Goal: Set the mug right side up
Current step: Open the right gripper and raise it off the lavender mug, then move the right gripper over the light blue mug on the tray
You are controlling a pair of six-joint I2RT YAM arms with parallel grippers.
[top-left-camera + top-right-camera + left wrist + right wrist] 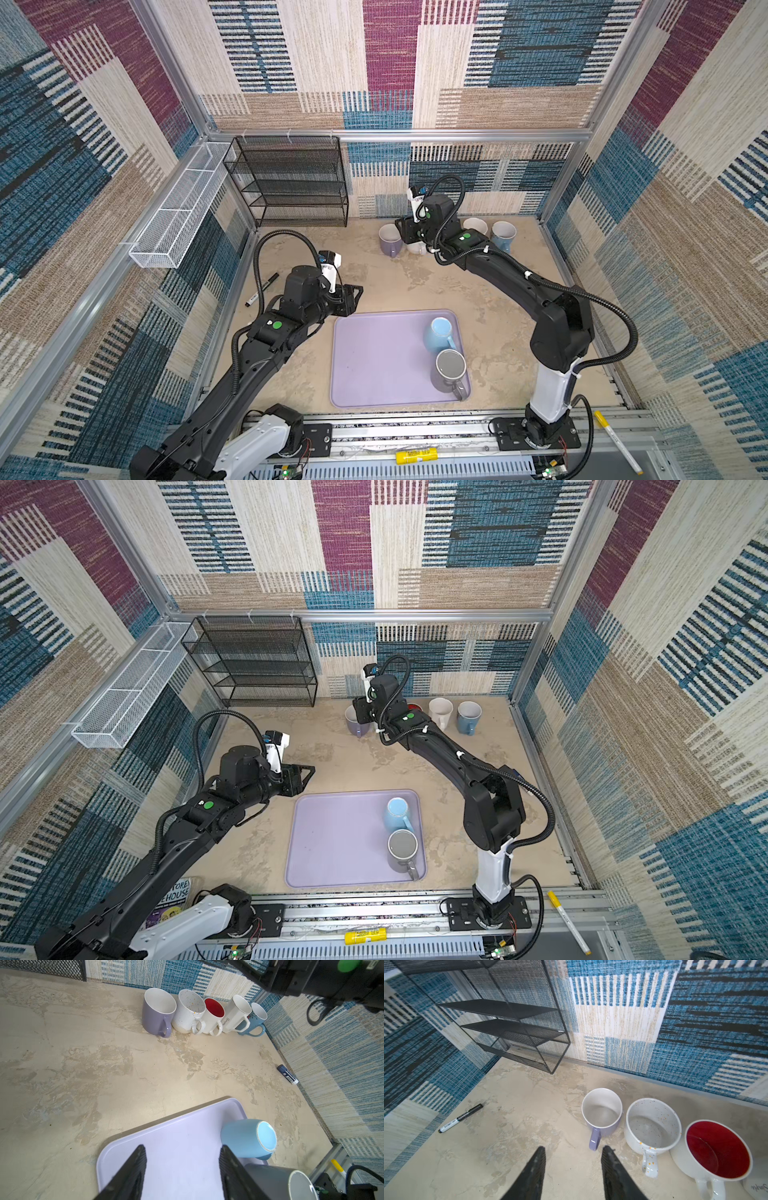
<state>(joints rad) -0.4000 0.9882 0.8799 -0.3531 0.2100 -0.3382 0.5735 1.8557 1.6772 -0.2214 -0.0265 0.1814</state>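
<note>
On the lilac tray (374, 361), toward six o'clock on the table, the light blue mug (438, 334) and the grey mug (450, 368) stood bottoms-up along its three o'clock edge, the grey one on the six o'clock side of the blue. The left gripper (182, 1150) hung by the tray's eleven o'clock corner, jaws parted with nothing between them. The right gripper (573, 1150) was off at one o'clock high above the table, short of the purple mug (601, 1113) in the upright row, jaws likewise apart and empty.
</note>
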